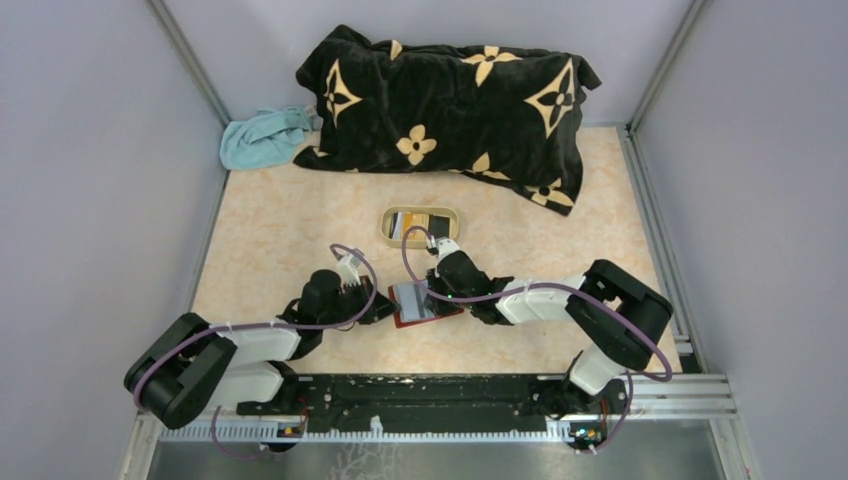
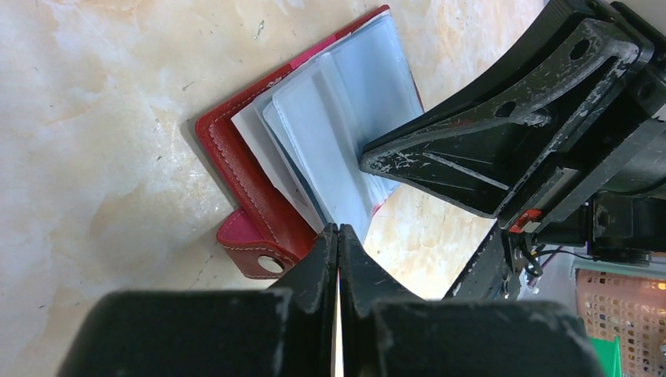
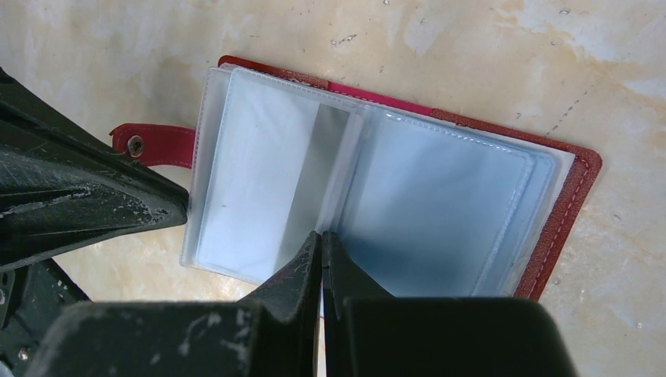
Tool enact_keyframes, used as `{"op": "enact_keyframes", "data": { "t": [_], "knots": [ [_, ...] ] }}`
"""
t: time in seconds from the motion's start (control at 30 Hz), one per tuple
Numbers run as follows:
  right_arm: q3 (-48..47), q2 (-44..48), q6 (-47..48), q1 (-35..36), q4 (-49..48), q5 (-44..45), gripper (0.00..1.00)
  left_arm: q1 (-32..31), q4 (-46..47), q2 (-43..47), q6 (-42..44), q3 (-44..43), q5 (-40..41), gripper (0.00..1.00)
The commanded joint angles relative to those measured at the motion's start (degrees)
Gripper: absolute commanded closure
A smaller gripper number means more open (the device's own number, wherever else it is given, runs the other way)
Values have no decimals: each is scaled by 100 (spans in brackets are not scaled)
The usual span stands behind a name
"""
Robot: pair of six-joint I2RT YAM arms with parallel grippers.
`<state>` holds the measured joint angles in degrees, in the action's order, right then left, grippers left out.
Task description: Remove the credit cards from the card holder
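Note:
The dark red card holder [image 1: 421, 304] lies open on the table between both grippers, its pale blue-grey plastic sleeves [image 3: 408, 196] facing up and its red tab [image 2: 251, 247] sticking out. My left gripper [image 2: 338, 228] is shut, with its tips at the near edge of the sleeves beside the tab. My right gripper [image 3: 322, 234] is shut, with its tips resting on the sleeves at the middle fold; it also shows in the left wrist view [image 2: 503, 141]. Several credit cards [image 1: 422, 222] lie in the beige oval tray [image 1: 388, 228] behind the holder. I see no card clearly in the open sleeves.
A black blanket with gold flowers [image 1: 450, 100] lies across the back. A teal cloth [image 1: 262, 138] sits at the back left. Grey walls close in both sides. A black rail [image 1: 420, 395] runs along the near edge.

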<state>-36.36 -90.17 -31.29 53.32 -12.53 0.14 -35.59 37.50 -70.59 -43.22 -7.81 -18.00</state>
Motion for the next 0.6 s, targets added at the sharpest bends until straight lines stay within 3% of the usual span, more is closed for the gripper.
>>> {"op": "enact_keyframes", "data": {
  "t": [0.0, 0.33, 0.57],
  "knots": [
    [3, -36, -10, -57, -162, -14, 100, 17, -116, 162, 99, -70, -11, 96],
    [-2, -92, -15, -72, -205, -39, 100, 17, -867, 1062, 129, 36, 297, 97],
    [6, -98, -28, -85, -214, -74, 100, 17, -541, 422, 145, -143, 177, 97]
  ]
}}
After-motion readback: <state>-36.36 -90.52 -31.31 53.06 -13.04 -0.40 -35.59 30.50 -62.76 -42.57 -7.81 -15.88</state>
